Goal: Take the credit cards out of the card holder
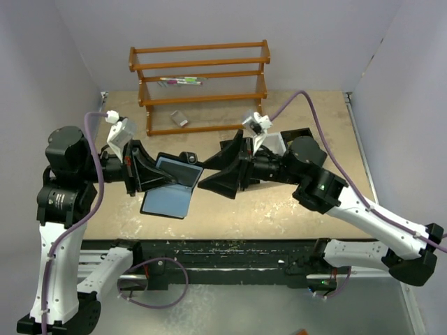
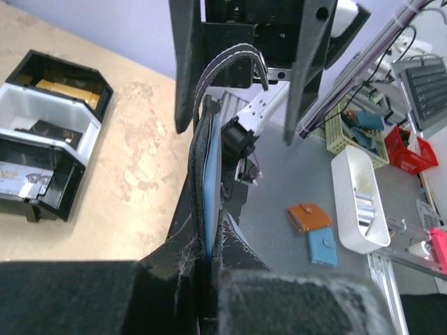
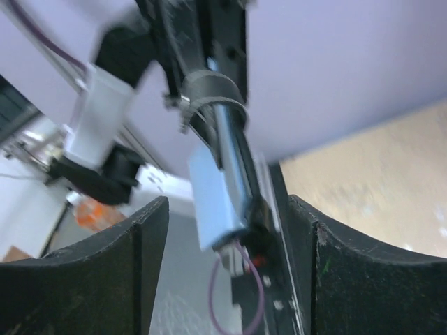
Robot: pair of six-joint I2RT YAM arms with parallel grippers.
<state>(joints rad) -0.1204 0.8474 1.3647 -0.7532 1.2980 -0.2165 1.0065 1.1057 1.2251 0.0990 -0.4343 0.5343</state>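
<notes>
Black card holder (image 1: 167, 199) being held unfolded above the table (image 1: 279, 209), left of centre, blue-grey inside being shown upward, left fingers (image 1: 145, 169) being clenched on its left edge, right fingers (image 1: 222, 183) being closed, still fairly wide open, on its right edge.
</notes>
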